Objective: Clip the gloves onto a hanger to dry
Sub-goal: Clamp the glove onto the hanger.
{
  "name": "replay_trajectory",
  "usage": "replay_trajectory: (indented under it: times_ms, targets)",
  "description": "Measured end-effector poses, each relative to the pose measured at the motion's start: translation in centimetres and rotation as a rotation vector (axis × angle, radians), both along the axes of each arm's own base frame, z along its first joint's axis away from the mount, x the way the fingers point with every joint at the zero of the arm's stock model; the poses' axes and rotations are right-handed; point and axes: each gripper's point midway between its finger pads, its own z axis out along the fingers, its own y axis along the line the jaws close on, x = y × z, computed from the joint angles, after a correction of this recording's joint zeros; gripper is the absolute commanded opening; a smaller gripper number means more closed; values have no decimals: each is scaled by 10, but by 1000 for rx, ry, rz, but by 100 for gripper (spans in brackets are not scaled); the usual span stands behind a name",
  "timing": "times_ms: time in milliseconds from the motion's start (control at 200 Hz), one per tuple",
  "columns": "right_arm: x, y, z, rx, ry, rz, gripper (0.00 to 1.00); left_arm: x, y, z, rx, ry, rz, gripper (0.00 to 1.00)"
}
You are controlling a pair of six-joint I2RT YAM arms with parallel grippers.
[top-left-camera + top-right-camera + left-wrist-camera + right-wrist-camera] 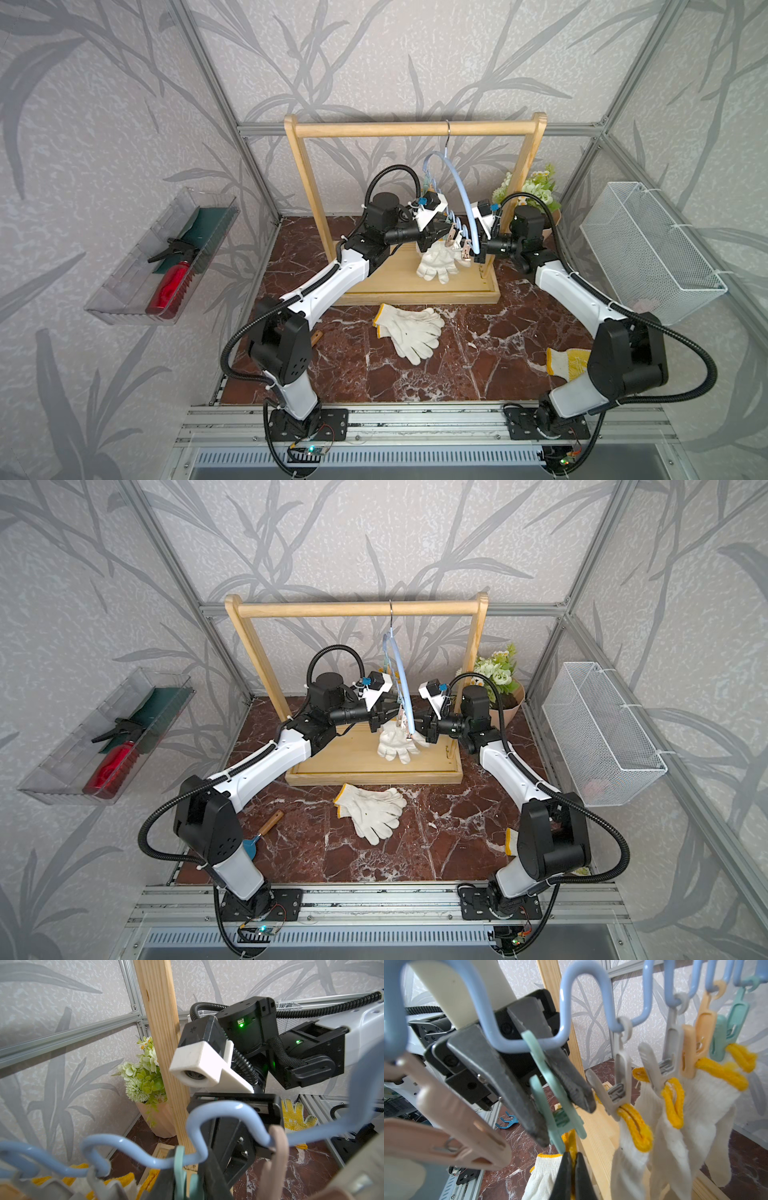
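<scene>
Left fingers (500,1084) squeeze the green clip (560,1120) on the hanger (508,1047) to hold it open, while my right fingers (563,1178) pinch a glove (544,1174) by its cuff just under it, ready to go in.

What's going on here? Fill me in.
Two robot arms are pegging white work gloves onto a blue hanger on a wooden rack. The left gripper squeezes a green clip. The right gripper, shut on a glove at its yellow-trimmed cuff, holds it right at that clip's mouth. Several clipped gloves already hang from neighbouring clips; loose gloves lie on the table.
</scene>
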Motion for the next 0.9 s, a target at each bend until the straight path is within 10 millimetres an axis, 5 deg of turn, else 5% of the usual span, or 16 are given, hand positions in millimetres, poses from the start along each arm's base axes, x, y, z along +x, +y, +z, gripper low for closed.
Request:
replay_trajectory:
  times_ms: [835, 900]
  targets:
    - [-2, -5, 21, 34, -41, -14, 0, -3, 2, 2, -9, 11, -31, 0]
    - [-2, -6, 22, 35, -41, -14, 0, -3, 2, 2, -12, 15, -30, 9]
